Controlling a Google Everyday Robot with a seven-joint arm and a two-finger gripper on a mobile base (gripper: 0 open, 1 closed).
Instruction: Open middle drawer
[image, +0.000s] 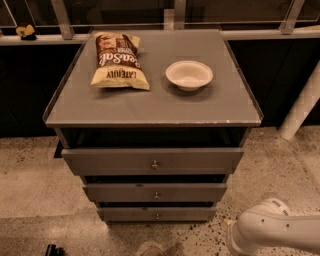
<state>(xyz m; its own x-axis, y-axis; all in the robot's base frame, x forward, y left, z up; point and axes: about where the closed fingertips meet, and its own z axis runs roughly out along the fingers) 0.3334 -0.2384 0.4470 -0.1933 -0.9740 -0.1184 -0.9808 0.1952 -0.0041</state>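
Observation:
The grey cabinet (150, 102) has three stacked drawers, each with a small round knob. The middle drawer (155, 192) is the medium-sized front, with its knob (156, 195) at the centre, and it sits slightly out from the frame. The top drawer (153, 161) is the widest and stands out furthest. The bottom drawer (157, 214) is the narrowest. My gripper is in view. It and a white arm link (276, 230) show at the bottom right, low and to the right of the drawers, not touching them.
A chip bag (119, 60) and a white bowl (189, 75) lie on the cabinet top. A white post (301, 106) stands at the right. A railing (150, 31) runs behind. A small dark object (53, 249) sits at the bottom left edge, on the speckled floor.

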